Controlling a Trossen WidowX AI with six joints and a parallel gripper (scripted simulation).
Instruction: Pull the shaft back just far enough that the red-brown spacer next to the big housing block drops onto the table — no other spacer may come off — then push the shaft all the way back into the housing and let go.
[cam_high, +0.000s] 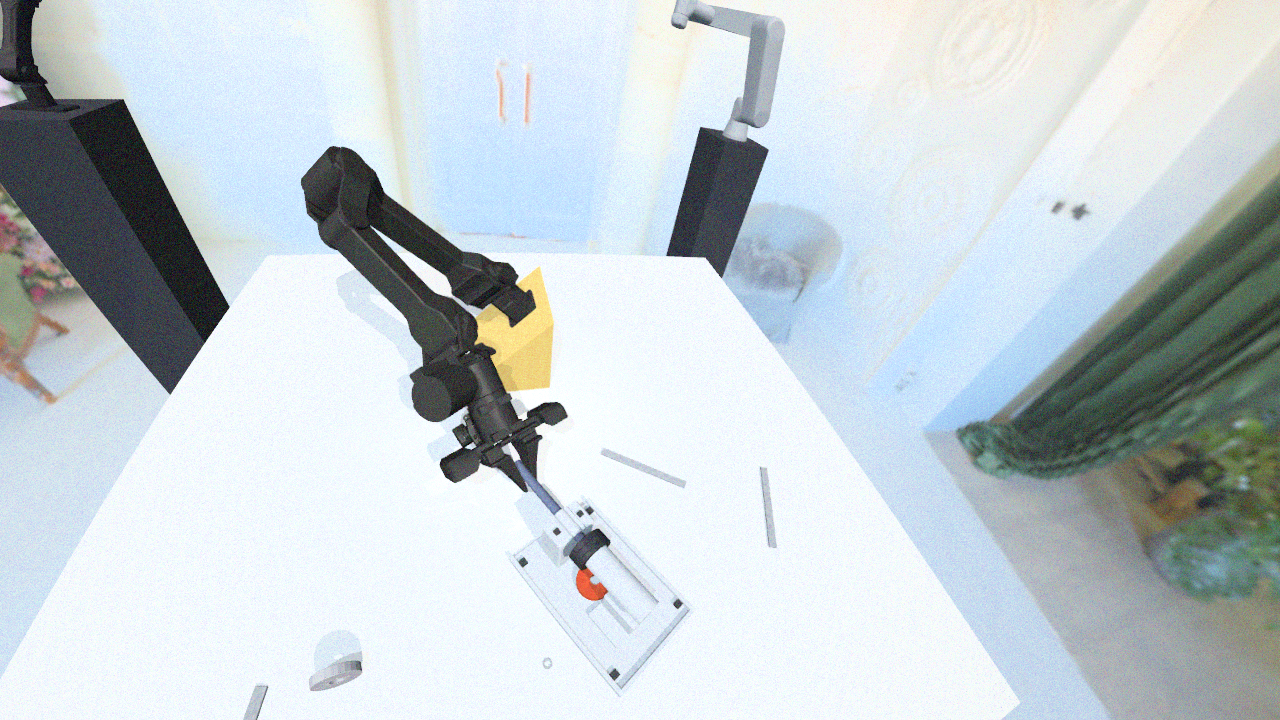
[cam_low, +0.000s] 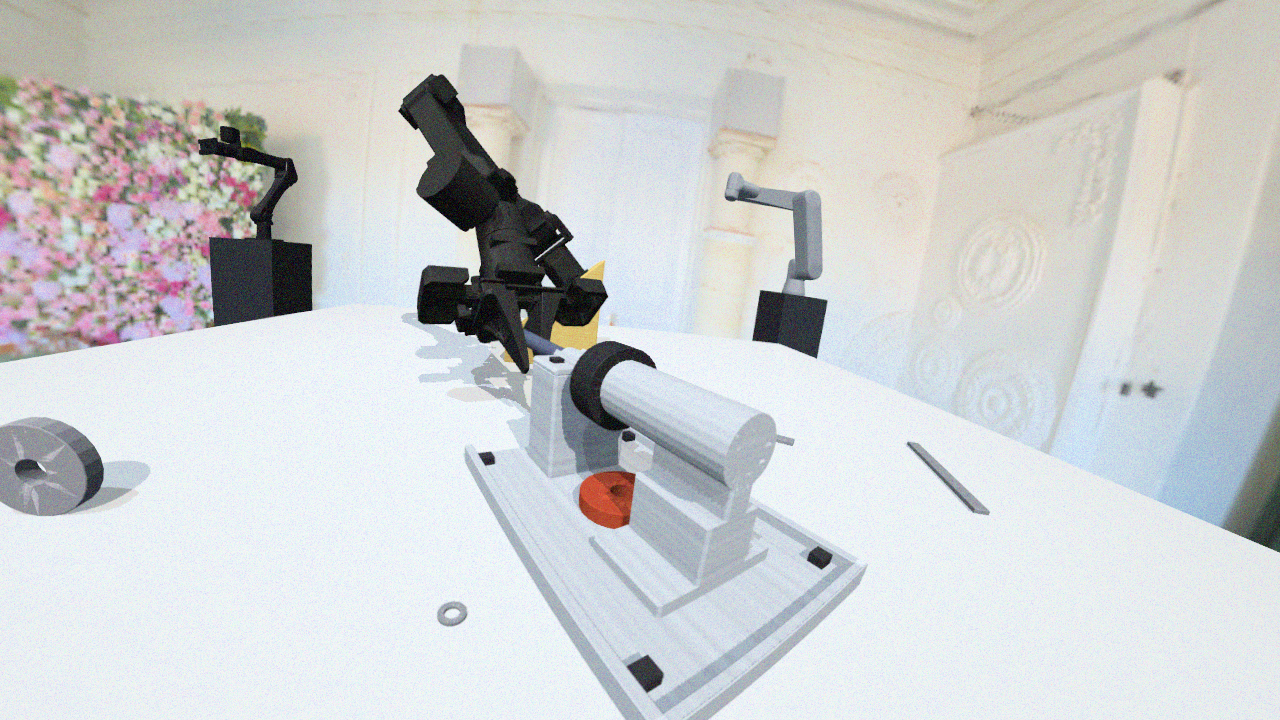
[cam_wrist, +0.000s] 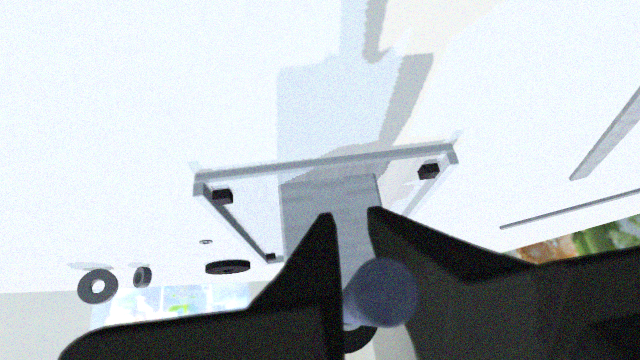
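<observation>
My gripper is shut on the blue-grey shaft near its outer end. The shaft enters the pale upright post. Beyond the post, a black spacer is up at shaft height, beside the near end of the pale cylindrical housing. The red-brown spacer lies flat on the fixture's base below, partly hidden by the housing's foot. The shaft's far end is hidden.
The fixture's base has a raised rim. A yellow block stands behind the gripper. A grey disc, a small ring and several thin bars lie around the fixture.
</observation>
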